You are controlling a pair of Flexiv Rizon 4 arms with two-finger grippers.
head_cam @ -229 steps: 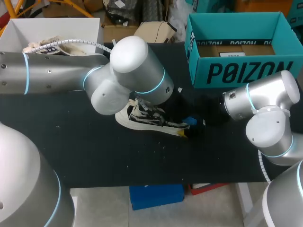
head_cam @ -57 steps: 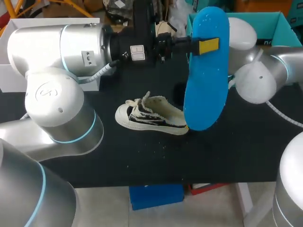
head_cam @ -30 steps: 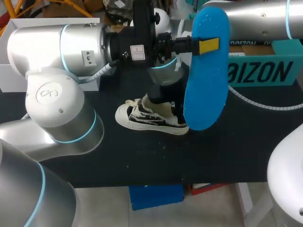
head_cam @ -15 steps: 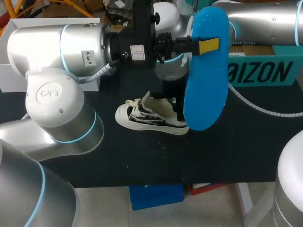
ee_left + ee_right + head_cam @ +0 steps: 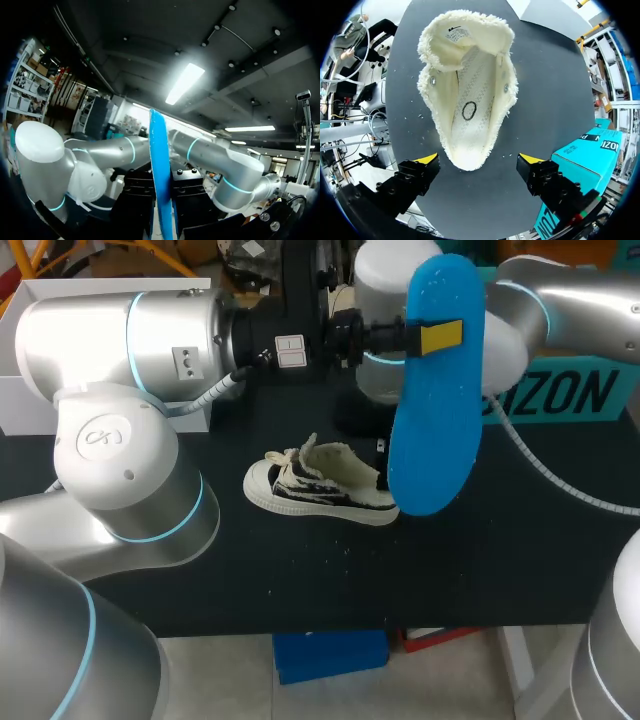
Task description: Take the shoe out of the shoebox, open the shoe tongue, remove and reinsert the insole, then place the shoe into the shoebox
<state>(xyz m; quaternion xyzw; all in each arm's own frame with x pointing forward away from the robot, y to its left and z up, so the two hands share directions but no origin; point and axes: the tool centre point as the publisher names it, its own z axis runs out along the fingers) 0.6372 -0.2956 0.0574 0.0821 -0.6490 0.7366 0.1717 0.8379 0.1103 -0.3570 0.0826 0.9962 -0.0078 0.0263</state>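
Head view: left end effector (image 5: pixel 437 337) is clamped on the blue insole (image 5: pixel 432 430) and holds it up off the desk (image 5: pixel 200 570), long axis roughly vertical, one yellow tip showing on its near face. The shoe (image 5: pixel 318 485) sits upright on the desk, toe toward the left arm's side, tongue pulled up. The insole's lower end overlaps the heel from this angle. The right arm comes in behind the insole, over the shoe, with its end effector mostly hidden. The teal shoebox (image 5: pixel 560 390) is at the back right, partly covered by that arm.

Left wrist view: the insole (image 5: pixel 161 185) is edge-on, pinched between both fingers of the left end effector (image 5: pixel 161 205).

Right wrist view: right end effector (image 5: pixel 479 160) is spread wide and holds nothing, with a yellow tip on either side of the heel end. The shoe (image 5: pixel 470 95) is straight ahead of it, opening facing it, the inner footbed bare. The shoebox (image 5: pixel 585 150) is off to one side on the desk (image 5: pixel 550 90).
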